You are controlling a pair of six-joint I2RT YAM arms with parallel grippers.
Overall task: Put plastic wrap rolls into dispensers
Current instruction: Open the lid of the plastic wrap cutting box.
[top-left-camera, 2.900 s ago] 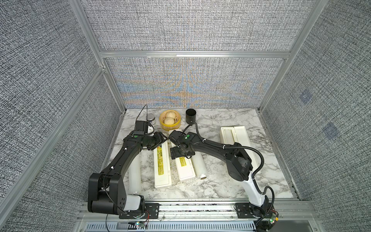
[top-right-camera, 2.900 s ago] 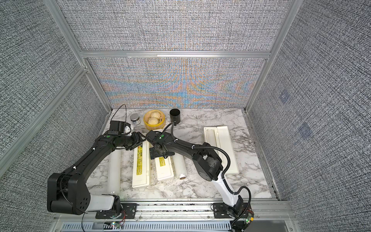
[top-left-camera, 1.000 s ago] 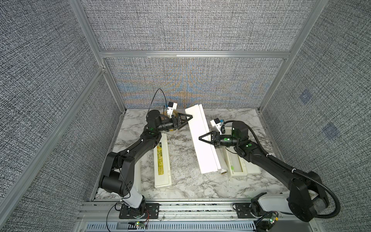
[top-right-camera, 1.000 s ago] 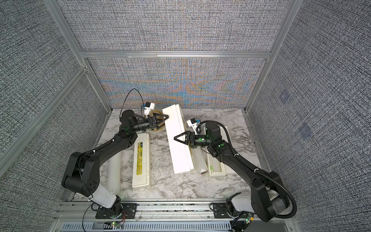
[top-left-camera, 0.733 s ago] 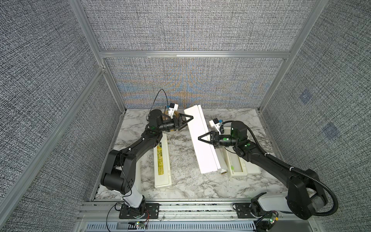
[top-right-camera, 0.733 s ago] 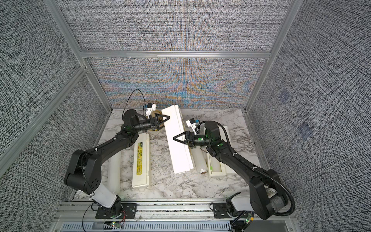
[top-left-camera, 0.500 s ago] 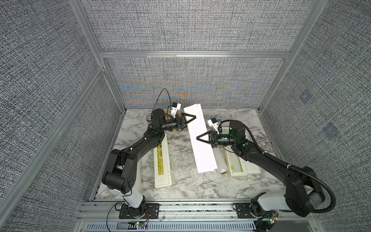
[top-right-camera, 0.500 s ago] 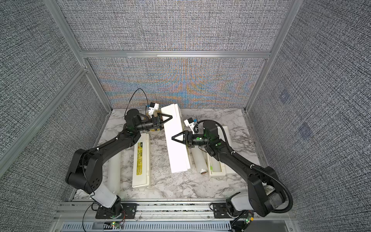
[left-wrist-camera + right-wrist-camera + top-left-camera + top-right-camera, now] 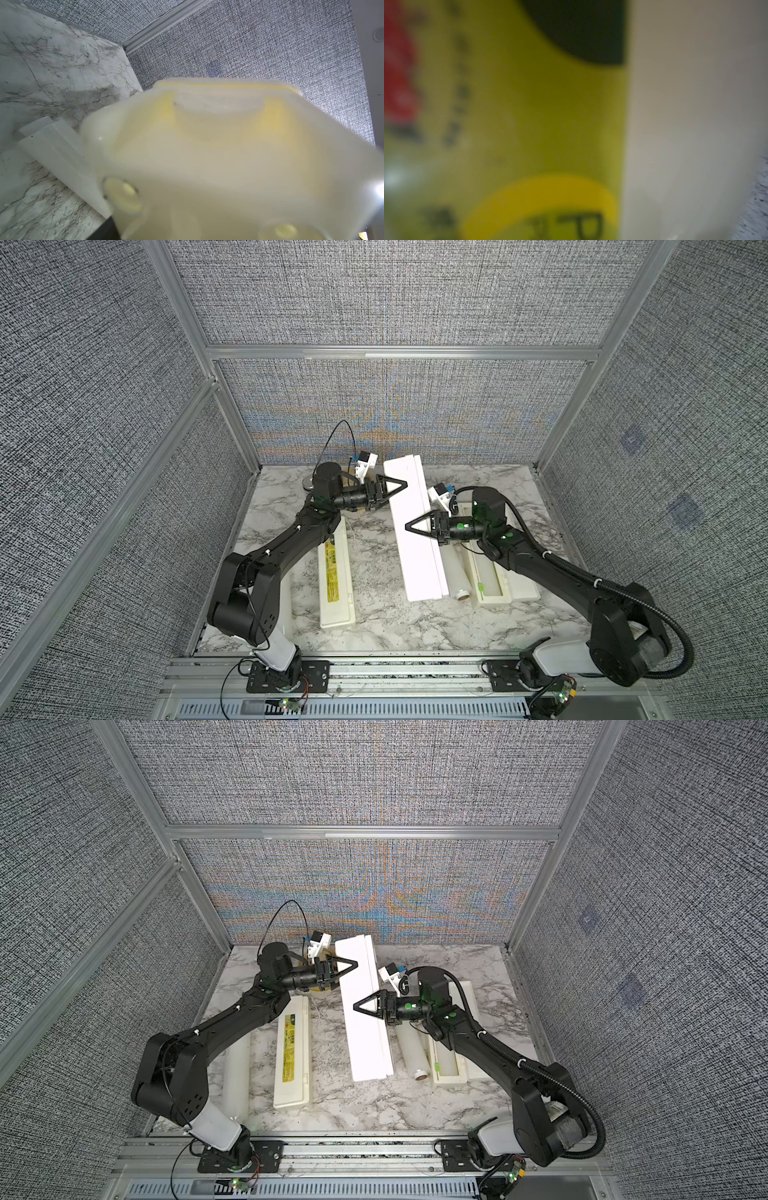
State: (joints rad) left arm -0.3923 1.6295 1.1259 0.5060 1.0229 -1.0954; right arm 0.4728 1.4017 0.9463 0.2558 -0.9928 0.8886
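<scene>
**Middle dispenser tipped up between the arms**

In both top views the middle dispenser point(image 9: 422, 568), which lay flat and label-up moments ago, is now held tilted in the air above the middle of the desk point(image 9: 374, 626) with its plain face up. The left gripper point(image 9: 397, 486) is at its far end and the right gripper point(image 9: 415, 527) is on its flank. A plastic wrap roll point(image 9: 455, 572) lies on the desk below it.

Left wrist: the dispenser's blurred end looms close.

Right wrist: its label point(image 9: 550, 124) fills the view.

At least one pair of fingers is clamping it; I cannot tell whether both are. I judge that loading has not begun.
</scene>
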